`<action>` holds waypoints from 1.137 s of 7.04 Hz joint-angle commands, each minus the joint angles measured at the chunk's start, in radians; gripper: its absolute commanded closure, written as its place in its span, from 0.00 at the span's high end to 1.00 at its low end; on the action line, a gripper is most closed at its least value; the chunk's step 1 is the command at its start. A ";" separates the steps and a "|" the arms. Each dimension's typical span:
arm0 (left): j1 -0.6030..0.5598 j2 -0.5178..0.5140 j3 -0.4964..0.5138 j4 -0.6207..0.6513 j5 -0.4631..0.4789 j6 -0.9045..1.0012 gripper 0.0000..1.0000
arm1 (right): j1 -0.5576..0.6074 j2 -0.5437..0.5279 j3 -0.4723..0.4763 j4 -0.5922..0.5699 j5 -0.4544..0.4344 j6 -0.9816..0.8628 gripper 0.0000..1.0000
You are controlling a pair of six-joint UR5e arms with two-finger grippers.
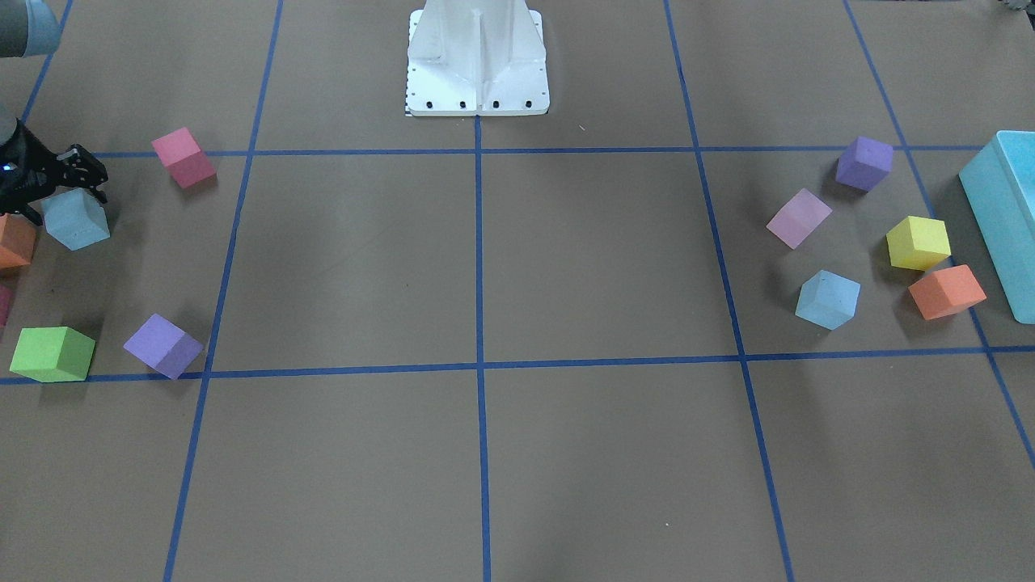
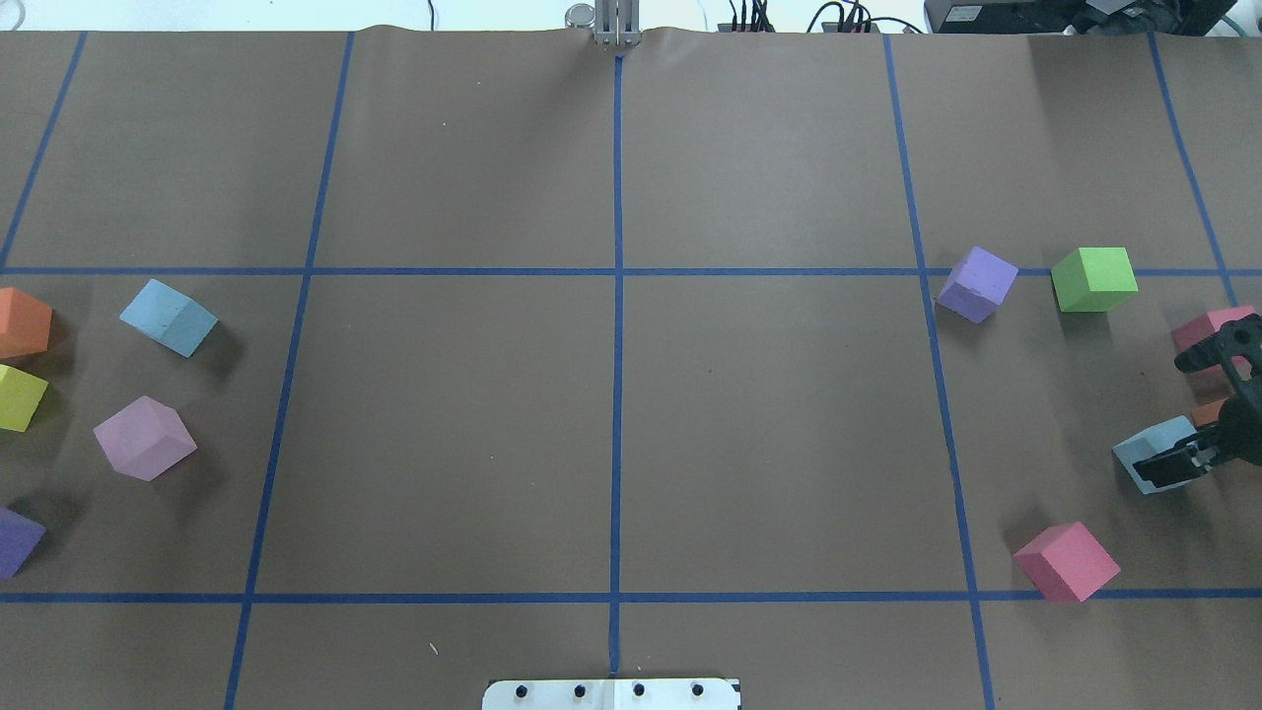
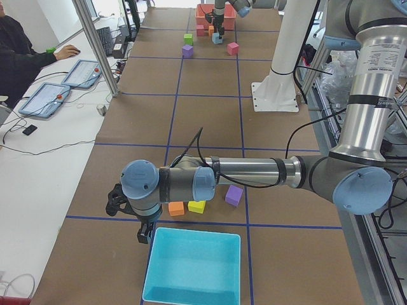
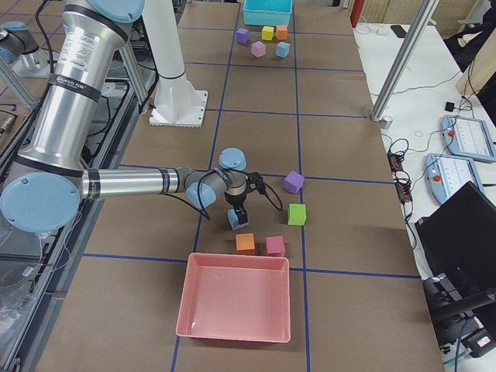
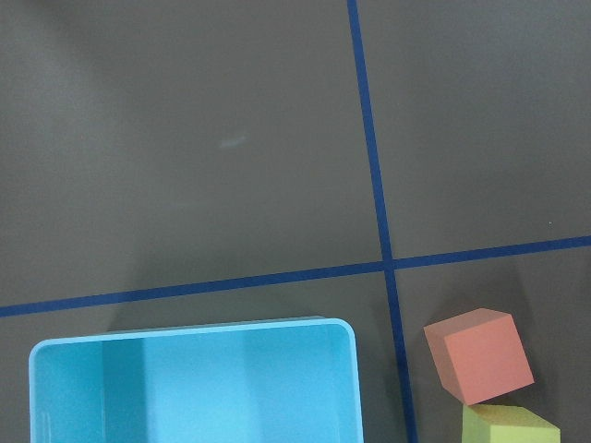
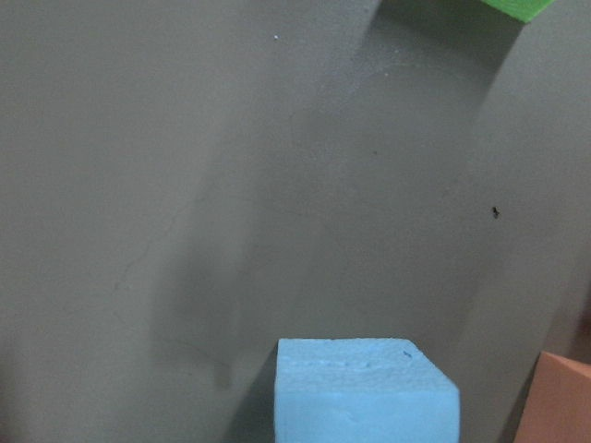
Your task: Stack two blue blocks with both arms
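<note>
Right tool (image 2: 1161, 418): fingers apart, hanging over the first blue block (image 1: 74, 226) near my right edge of the surface (image 2: 611, 414). In the overhead view one finger overlaps the block's top. I can't tell whether it touches.

It's tight on the edge side:
- an orange cube (image 1: 14, 241) is just beside the block
- a dark pink cube (image 2: 1218, 323) is near the other finger
- a pink tray (image 4: 232, 298) lies along the right end

The block's centre-facing side opens onto bare brown surface. A pink cube (image 1: 184, 158) sits toward my base. A purple cube (image 1: 162, 346) and a green cube (image 1: 52, 354) sit toward the far edge.

Left tool (image 3: 145, 234): over the left end by the rim of the turquoise bin (image 3: 194, 267). Its fingers are apart.

The second blue block (image 1: 826, 300) is near the left edge, on the centre-facing side of its group. A pale pink cube (image 1: 798, 218), a yellow cube (image 1: 918, 242) and a second orange cube (image 1: 946, 291) are near it. Between the two groups lies open surface crossed by blue tape lines, with the white pedestal (image 1: 477, 56) at my edge.
</note>
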 commanded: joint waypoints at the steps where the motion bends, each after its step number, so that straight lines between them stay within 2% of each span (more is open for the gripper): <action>1: 0.000 0.000 0.000 0.000 0.000 0.000 0.98 | -0.001 0.016 -0.031 0.001 0.001 -0.019 0.94; 8: 0.000 0.000 -0.002 0.000 0.000 0.002 0.98 | -0.007 0.019 -0.034 0.003 0.004 -0.019 0.61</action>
